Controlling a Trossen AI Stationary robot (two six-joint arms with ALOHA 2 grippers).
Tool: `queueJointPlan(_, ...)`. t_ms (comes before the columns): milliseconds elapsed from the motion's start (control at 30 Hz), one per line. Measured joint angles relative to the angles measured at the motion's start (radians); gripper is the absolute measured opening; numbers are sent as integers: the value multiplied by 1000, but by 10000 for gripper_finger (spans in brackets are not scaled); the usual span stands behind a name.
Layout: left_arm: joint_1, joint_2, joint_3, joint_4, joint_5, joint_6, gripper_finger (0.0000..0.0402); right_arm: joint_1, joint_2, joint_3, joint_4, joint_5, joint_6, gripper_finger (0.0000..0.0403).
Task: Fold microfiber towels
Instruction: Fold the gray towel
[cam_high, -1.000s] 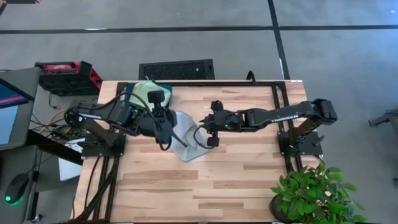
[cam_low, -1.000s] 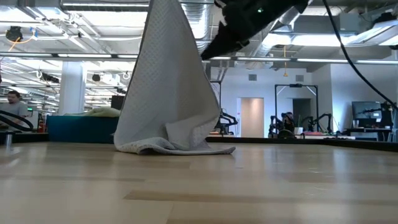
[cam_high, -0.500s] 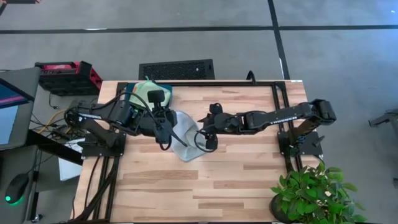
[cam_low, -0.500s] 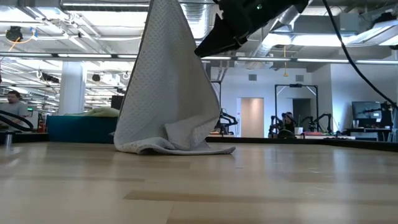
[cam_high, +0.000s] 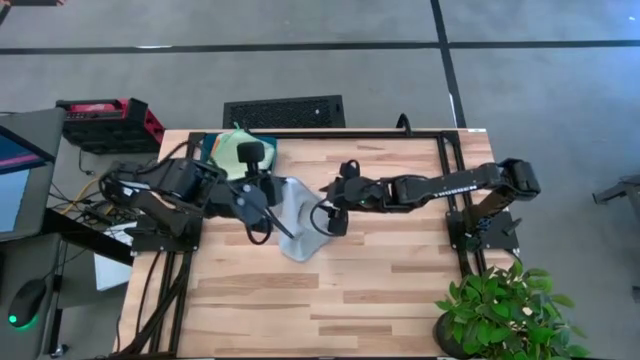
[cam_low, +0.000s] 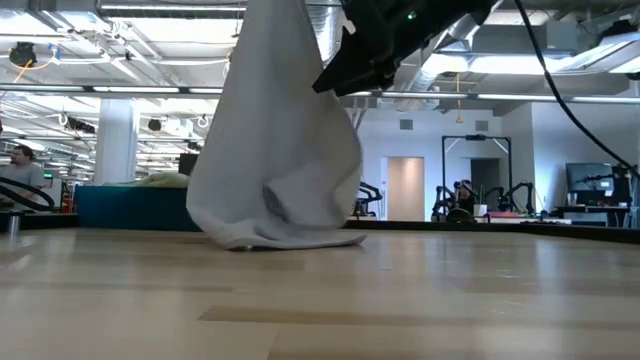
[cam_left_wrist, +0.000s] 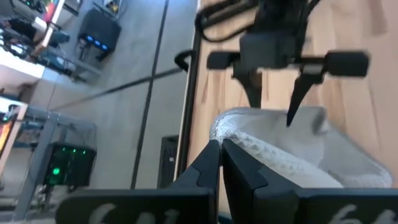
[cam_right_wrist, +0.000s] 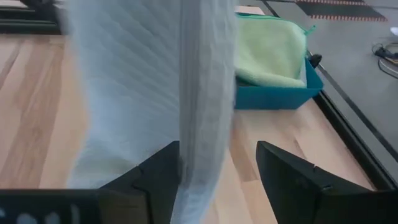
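A pale grey towel (cam_low: 275, 140) hangs as a tall drape over the middle of the tabletop (cam_high: 380, 290), a little toward its left edge, its lower hem bunched on the wood. The left gripper (cam_left_wrist: 221, 152) has its fingers pinched together on the towel's upper edge, holding the cloth up off the table. The right gripper (cam_right_wrist: 217, 165) reaches in from the right edge of the tabletop and sits just beside the hanging cloth, its fingers spread wide; the cloth hangs in front of them, brushing one finger, and is not clamped. Farther back, at the far left corner of the tabletop, a dark teal tray (cam_right_wrist: 273, 96) holds a light green towel (cam_right_wrist: 267, 50). Beyond the table, a person (cam_low: 20, 165) shows at the room's left side
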Motion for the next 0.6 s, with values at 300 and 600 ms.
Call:
queueJointPlan(300,-22,1,125,-4,-7,51,0,-10,0,0,-29,90,20,234)
queueJointPlan(600,-23,1,211,-6,-13,107,0,-15,0,0,-117,128,47,233)
